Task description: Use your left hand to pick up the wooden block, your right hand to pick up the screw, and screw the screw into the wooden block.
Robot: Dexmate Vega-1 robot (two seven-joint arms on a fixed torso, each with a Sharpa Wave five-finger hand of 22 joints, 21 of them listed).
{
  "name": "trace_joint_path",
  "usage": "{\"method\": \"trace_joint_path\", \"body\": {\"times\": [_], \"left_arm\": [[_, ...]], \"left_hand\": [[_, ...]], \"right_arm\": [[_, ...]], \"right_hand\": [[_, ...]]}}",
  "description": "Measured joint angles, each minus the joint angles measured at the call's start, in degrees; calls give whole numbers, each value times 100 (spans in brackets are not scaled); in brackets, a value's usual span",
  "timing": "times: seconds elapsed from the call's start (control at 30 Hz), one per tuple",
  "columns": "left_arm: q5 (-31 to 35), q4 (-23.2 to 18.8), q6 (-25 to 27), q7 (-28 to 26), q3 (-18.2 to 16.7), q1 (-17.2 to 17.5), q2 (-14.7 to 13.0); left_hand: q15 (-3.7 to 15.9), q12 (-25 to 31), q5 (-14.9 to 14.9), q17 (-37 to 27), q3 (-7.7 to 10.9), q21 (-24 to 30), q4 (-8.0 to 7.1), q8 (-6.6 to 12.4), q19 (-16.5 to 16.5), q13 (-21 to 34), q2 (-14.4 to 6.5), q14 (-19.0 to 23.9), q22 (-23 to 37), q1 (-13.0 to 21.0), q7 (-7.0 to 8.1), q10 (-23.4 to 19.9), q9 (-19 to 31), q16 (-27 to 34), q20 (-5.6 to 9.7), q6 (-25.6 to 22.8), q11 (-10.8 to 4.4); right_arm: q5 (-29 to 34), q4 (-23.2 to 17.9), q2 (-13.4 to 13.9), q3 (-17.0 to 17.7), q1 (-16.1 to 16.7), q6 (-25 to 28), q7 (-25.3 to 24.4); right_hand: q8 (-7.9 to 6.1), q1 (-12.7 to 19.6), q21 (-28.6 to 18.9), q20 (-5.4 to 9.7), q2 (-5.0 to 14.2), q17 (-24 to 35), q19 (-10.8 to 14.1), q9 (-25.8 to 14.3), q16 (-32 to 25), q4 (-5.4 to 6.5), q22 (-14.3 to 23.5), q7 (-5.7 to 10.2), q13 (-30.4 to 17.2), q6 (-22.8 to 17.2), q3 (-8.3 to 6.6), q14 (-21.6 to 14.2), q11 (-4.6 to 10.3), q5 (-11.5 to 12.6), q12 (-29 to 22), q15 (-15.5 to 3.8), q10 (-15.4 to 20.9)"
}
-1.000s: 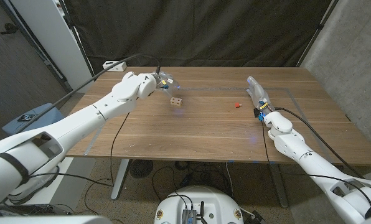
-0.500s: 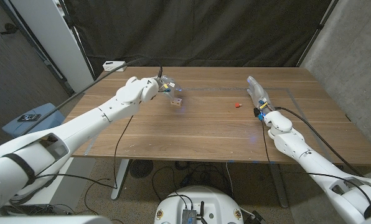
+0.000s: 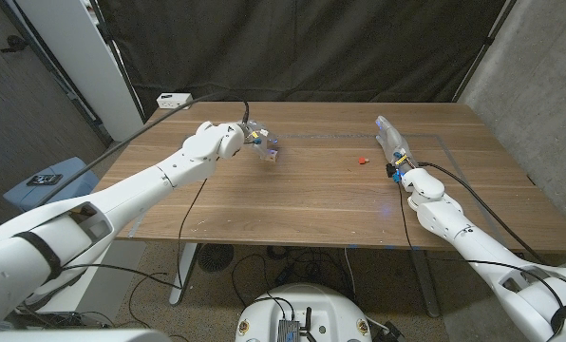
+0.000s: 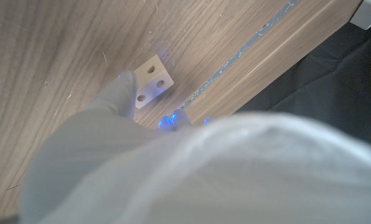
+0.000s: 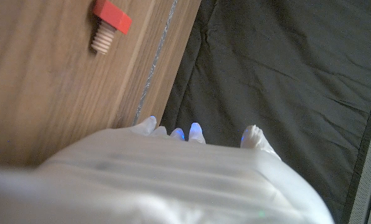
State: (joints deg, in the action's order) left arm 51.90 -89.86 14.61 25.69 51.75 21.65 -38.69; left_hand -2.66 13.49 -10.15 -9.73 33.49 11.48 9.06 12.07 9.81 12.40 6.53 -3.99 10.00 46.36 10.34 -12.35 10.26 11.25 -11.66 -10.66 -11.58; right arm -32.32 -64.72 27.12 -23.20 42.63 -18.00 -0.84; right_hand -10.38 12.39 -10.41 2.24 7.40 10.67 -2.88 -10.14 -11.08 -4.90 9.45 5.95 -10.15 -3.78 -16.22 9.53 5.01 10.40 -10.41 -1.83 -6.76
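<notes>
Wooden block (image 3: 273, 152): on counter (image 3: 302, 204), a left robot hand (image 3: 253, 133) fingertip touching it, not gripped. Red-headed screw (image 3: 362, 161): on counter near right robot hand (image 3: 394, 144), fingers extended, holding nothing.

The bench (image 3: 311, 195) is brown wood with a fine straight grain and a smooth, low-sheen finish; a pale strip of tape runs near its far edge. The wooden block (image 4: 153, 81) is lighter, raw-looking wood, matt, with round drilled holes in its face. The screw (image 5: 108, 24) has a red plastic-looking head and a pale, ribbed threaded shank. The left hand (image 3: 253, 133) and right hand (image 3: 391, 142) look covered in a whitish, slightly translucent, smooth skin, while the arms behind them are glossy white shells. Behind the bench, across the upper frame, hangs creased, matt black cloth.
</notes>
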Motion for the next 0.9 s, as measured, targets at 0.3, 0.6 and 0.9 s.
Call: {"method": "trace_joint_path", "body": {"times": [0.3, 0.6, 0.9], "left_arm": [[-59, 171, 30, -113, 109, -40, 52], [-79, 295, 34, -213, 186, -64, 86], [-108, 428, 28, -378, 259, -84, 124]], "left_hand": [[32, 0, 0, 0, -46, 0, -1, 0, 0, 27, -24, 74, 0, 23, 0, 0, 0, 0, 0, 0, 0], [73, 0, 0, 0, -46, 0, -1, 1, 0, 27, -14, 152, 0, 61, -10, -42, 0, 0, 0, -53, 0], [197, 69, 0, 0, -90, 0, -3, 26, 0, 48, -62, 276, -1, 134, 53, -198, 0, 22, 0, -224, -27]], "right_arm": [[10, 73, -29, -20, -47, 2, 16], [15, 81, -37, -25, -50, 11, 7], [27, 78, -41, -32, -47, 30, -24]], "right_hand": [[0, 0, 0, 0, 0, 0, 0, 0, 0, 0, 0, 0, 0, 0, 0, 0, 0, 0, 0, 0, 0], [0, 0, 0, 0, 0, 0, 0, 0, 0, -17, 0, 32, 0, -32, -18, 0, 0, 0, 0, 0, 0], [0, 0, 0, 0, 0, 0, 1, 0, 0, -17, 0, 31, 0, -32, -17, 0, 0, 0, 0, 0, 0]]}}
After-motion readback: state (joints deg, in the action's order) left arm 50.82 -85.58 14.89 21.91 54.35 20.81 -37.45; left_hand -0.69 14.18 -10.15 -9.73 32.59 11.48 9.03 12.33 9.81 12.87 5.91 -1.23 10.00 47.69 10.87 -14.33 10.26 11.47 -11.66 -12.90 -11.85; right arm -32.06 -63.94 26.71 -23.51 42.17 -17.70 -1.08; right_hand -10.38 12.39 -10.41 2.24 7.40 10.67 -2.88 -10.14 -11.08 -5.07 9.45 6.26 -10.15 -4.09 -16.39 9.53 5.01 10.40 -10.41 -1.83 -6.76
